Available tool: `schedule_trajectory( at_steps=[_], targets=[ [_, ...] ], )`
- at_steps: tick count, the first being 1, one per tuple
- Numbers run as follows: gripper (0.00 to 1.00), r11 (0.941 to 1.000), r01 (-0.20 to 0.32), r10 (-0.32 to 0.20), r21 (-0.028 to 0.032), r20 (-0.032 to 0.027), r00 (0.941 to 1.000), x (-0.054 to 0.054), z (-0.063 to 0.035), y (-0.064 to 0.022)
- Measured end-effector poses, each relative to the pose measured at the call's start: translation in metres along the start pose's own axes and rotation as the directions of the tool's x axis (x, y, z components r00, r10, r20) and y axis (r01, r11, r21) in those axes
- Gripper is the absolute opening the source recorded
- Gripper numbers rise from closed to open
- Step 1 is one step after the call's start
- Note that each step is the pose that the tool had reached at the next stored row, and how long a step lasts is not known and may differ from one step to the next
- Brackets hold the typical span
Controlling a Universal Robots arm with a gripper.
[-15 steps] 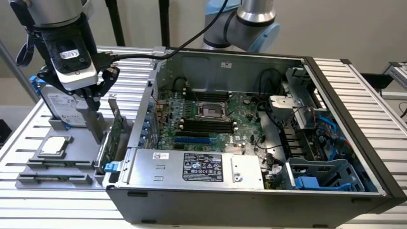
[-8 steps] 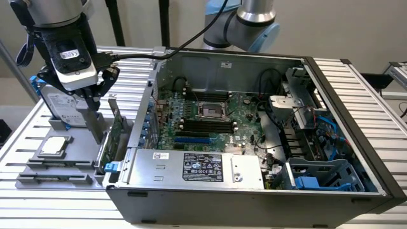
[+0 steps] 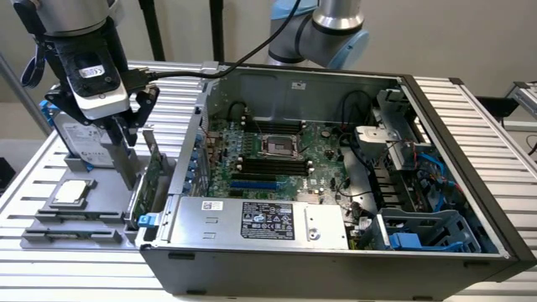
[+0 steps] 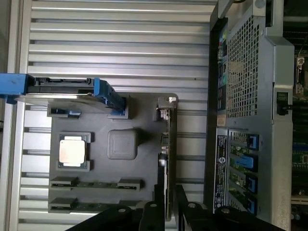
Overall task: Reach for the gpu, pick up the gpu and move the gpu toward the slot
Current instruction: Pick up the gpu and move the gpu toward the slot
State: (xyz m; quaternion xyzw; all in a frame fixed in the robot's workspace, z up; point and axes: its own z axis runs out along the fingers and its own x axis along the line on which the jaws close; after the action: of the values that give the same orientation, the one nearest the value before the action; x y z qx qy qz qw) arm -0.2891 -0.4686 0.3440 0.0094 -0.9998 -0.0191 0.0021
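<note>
Currently still reaching: my gripper (image 4: 168,204) is open, fingers still above the gpu (image 4: 168,139), not clamped. Gpu stands on edge in the holder (image 4: 96,168) beside the case (image 4: 240,96). Gripping calls for jaws square on the board.

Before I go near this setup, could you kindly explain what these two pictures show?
This is one robot arm with a gripper at its end. One picture comes from a camera off the arm, the other from a camera on its wrist. On the slatted table sit an open computer case and a grey holder carrying a hard drive, a cpu chip and the gpu, a thin card standing on edge. The gripper is still above the gpu, which sits in the holder.
</note>
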Motion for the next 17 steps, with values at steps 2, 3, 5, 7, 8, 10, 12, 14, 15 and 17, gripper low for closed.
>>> schedule_trajectory(
  at_steps=[2, 3, 5, 7, 8, 10, 12, 14, 15, 17],
  targets=[
    [0.30, 1.0000, 0.000, 0.000, 0.0002, -0.0005, 1.0000, 0.000, 0.0000, 0.0000],
    [0.36, 1.0000, 0.000, 0.000, 0.0011, -0.0003, 1.0000, 0.000, 0.0004, 0.0000],
    [0.42, 1.0000, 0.000, 0.000, 0.0043, -0.0004, 1.0000, 0.001, 0.0031, -0.0001],
    [0.42, 1.0000, 0.000, 0.000, 0.0064, -0.0005, 1.0000, 0.003, 0.0066, -0.0002],
    [0.42, 1.0000, 0.000, 0.000, 0.0067, -0.0006, 1.0000, 0.003, 0.0084, -0.0003],
    [0.42, 1.0000, 0.000, 0.000, 0.0067, -0.0005, 1.0000, 0.004, 0.0120, -0.0004],
    [0.42, 1.0000, 0.000, 0.000, 0.0067, -0.0005, 1.0000, 0.004, 0.0157, -0.0006],
    [0.42, 1.0000, 0.000, 0.000, 0.0067, -0.0005, 1.0000, 0.005, 0.0193, -0.0008],
    [0.42, 1.0000, 0.000, 0.000, 0.0067, -0.0005, 1.0000, 0.005, 0.0211, -0.0010],
    [0.42, 1.0000, 0.000, 0.000, 0.0066, -0.0004, 1.0000, 0.005, 0.0248, -0.0016]
  ],
)
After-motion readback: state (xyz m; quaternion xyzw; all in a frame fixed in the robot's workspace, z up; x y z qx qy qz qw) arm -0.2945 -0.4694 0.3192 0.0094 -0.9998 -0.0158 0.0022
